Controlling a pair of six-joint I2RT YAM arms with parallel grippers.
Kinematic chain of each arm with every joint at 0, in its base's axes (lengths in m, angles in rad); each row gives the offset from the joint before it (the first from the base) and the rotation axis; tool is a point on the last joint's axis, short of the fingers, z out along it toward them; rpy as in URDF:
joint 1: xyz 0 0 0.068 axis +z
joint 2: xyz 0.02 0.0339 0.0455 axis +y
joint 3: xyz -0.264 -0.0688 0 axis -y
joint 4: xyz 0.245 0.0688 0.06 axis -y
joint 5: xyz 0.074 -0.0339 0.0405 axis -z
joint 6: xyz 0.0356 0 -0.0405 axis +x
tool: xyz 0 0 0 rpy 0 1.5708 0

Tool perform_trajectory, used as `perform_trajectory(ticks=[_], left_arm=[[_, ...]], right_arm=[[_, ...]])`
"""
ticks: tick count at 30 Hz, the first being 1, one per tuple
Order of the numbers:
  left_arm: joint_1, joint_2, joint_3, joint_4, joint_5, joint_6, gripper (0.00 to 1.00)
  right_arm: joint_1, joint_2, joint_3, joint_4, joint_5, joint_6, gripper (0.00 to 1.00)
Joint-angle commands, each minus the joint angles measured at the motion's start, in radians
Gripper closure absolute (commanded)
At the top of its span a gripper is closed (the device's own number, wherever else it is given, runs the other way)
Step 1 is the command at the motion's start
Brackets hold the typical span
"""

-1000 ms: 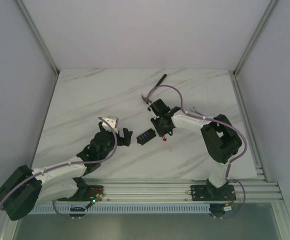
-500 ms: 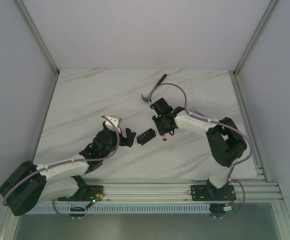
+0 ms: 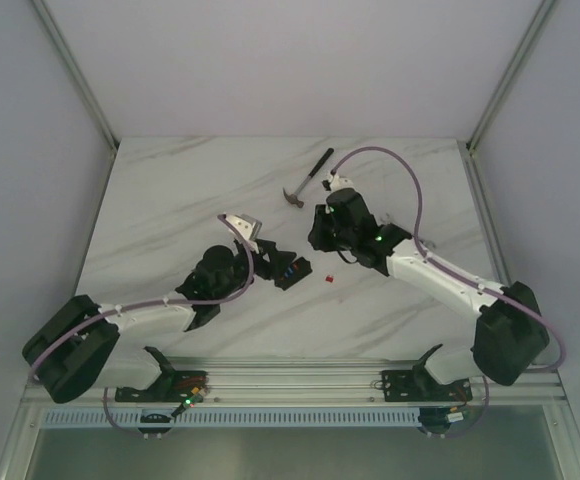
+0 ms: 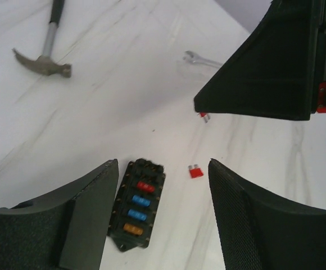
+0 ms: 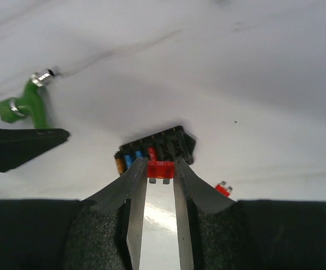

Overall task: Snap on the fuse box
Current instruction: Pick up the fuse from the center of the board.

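The fuse box [image 3: 291, 272] is a small black block lying flat on the marble, with red, blue and orange fuses in its face. In the left wrist view the fuse box [image 4: 136, 201] lies below the jaws of my left gripper [image 4: 163, 166], which is open. It appears close to the left finger [image 4: 87, 216], well apart from the right one. My right gripper [image 5: 161, 171] is shut on a red fuse [image 5: 161, 169] and hovers just behind the fuse box [image 5: 162, 146]. From above, the right gripper [image 3: 320, 240] is up and to the right of the box.
A loose red fuse [image 3: 327, 277] lies right of the box, seen also as the fuse [image 4: 195, 171] between my left jaws. A hammer [image 3: 307, 178] lies farther back. A small wrench [image 4: 199, 58] and a green part [image 5: 23, 106] lie nearby.
My left arm has reached right, so its jaws are now high above the fuse box, and they have narrowed a little. The right arm has swung back and up with the red fuse, uncovering the hammer.
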Motion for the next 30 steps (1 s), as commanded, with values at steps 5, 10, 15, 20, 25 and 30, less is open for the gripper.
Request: perform_trajectory(ticks=[5,10,15,20,25,30], left_arm=[[-0.016,0.098,0.069,0.192,0.108,-0.029,0.32],[-0.031,0.162,0.11,0.213,0.12,-0.013,0.39],[-0.042,0.195,0.13,0.232,0.123,-0.018,0.5],[-0.048,0.217,0.147,0.255,0.109,-0.046,0.62],[-0.05,0.235,0.153,0.28,0.094,-0.07,0.67],[-0.05,0.242,0.152,0.286,0.089,-0.083,0.73]], right_arm=[[0.027,-0.085,-0.072,0.143,0.032,0.147,0.76],[0.033,-0.11,-0.084,0.151,0.042,0.163,0.76],[0.035,-0.124,-0.1,0.166,0.047,0.179,0.76],[0.036,-0.133,-0.108,0.17,0.053,0.191,0.76],[0.038,-0.135,-0.111,0.175,0.048,0.194,0.76],[0.039,-0.141,-0.115,0.182,0.046,0.202,0.76]])
